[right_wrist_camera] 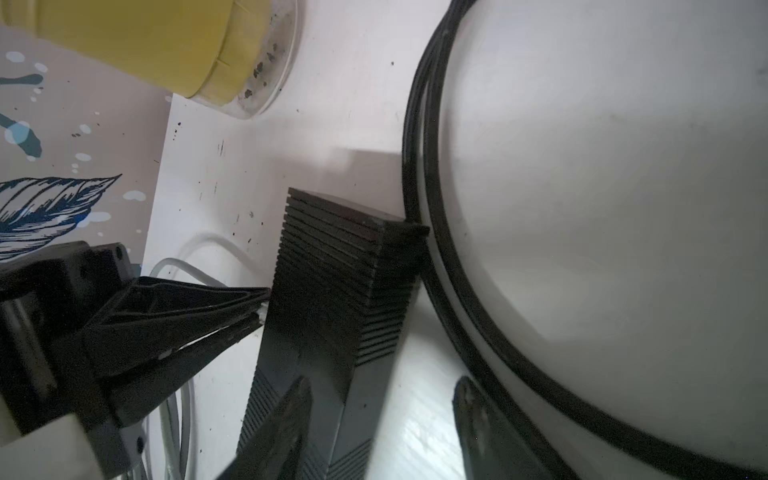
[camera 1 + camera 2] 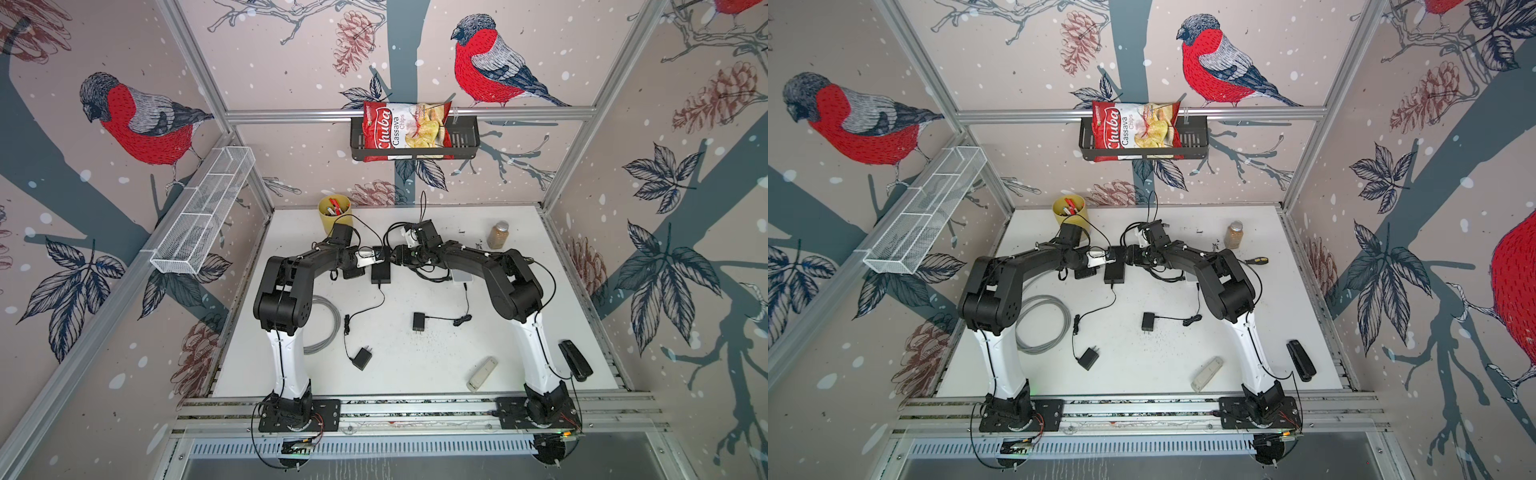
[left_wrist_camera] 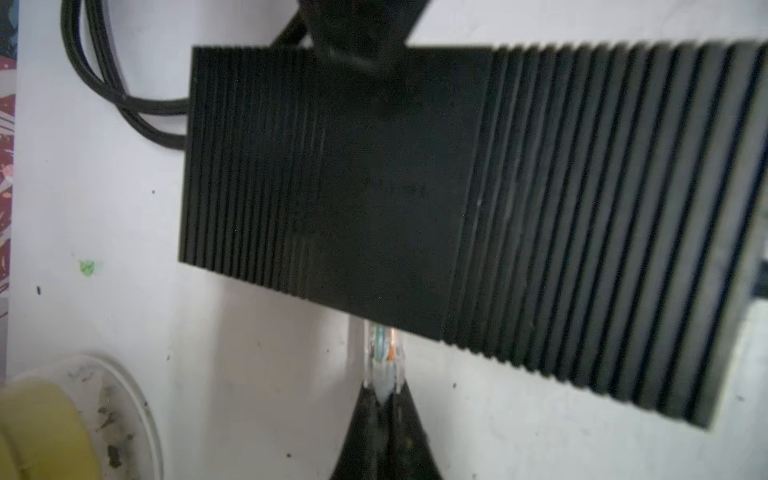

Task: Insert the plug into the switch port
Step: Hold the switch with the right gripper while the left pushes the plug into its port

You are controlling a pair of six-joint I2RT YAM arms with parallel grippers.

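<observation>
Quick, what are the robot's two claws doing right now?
Left gripper: shut on the clear plastic plug, at the edge of the ribbed black switch box.
Right gripper: open, jaws astride the switch box.

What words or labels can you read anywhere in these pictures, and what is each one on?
"Chuba": chip bag in the black basket on the back wall.
"Cassava Chips": same bag.
Small print on that bag: too small to read.
Faint mark on the black switch: too blurred to read.

A black ribbed rectangular switch box (image 2: 1115, 270) lies on the white tabletop (image 2: 1163, 361). The left gripper (image 2: 1108, 261) meets its left edge; the right gripper (image 2: 1128, 255) sits at its right.
</observation>
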